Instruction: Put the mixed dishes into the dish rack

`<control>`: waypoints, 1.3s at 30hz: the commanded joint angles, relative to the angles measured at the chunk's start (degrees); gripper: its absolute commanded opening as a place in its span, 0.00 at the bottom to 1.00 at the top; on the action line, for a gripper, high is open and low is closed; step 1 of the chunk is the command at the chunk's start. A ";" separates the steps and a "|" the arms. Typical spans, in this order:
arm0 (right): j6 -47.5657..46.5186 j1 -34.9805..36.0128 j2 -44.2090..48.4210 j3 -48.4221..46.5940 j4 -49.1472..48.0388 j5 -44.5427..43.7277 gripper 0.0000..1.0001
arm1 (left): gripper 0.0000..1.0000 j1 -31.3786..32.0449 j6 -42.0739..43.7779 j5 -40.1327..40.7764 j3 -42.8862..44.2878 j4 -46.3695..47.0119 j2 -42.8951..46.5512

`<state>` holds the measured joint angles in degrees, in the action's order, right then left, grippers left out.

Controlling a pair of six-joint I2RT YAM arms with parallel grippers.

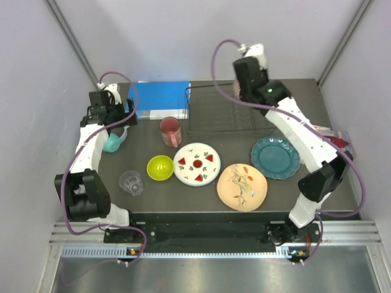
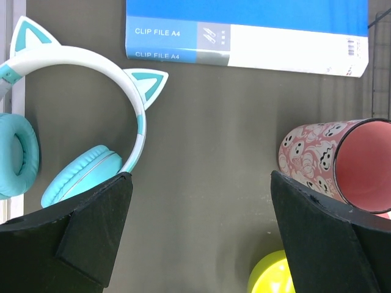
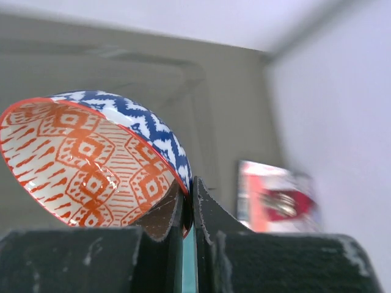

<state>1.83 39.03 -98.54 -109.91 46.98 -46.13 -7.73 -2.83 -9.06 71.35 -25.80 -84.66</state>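
Pinching red patterned bowl point(image 3: 91, 165) rim, right gripper point(image 3: 190, 196) over dish rack point(image 1: 214, 117)

The whole table point(image 1: 311, 94) is viewed from well above and behind the arm bases, facing steeply down. The left wrist view is taken close over the tabletop, facing straight down between the spread fingers of the left gripper point(image 2: 201, 177); its red tumbler point(image 2: 333, 162), lime bowl point(image 2: 272, 274), blue book point(image 2: 244, 30) and headphones point(image 2: 73, 122) are shared with the overhead view. The right wrist view is aimed steeply down, very near the red patterned bowl point(image 3: 91, 165) pinched in the right gripper point(image 3: 189, 190).
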 commanded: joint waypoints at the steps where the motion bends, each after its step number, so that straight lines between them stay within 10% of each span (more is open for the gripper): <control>1: 2.31 -6.15 0.55 -2.94 -2.32 -22.89 0.00 | 0.99 -0.09 0.90 1.32 2.56 -0.39 -0.24; 5: -18.22 -6.68 -0.51 4.93 -24.66 -34.61 0.00 | 0.99 -0.10 1.95 2.47 3.44 -1.79 -0.85; 10: -93.73 -6.86 -9.97 20.28 -139.04 -41.42 0.00 | 0.99 -0.18 2.30 3.17 3.44 -2.85 -1.29; 16: -105.00 -7.56 -24.14 15.69 -145.06 -42.81 0.00 | 0.99 -0.45 2.39 3.61 3.62 -3.64 -1.82; 39: -101.32 -11.43 -40.06 3.92 -140.94 -49.41 0.00 | 0.99 -1.68 2.13 5.46 4.41 -5.75 -4.37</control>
<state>-100.29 27.83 -136.70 -101.78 -74.63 -86.98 -8.78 -1.28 -4.54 73.19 -31.57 -88.31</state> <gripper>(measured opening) 0.032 0.991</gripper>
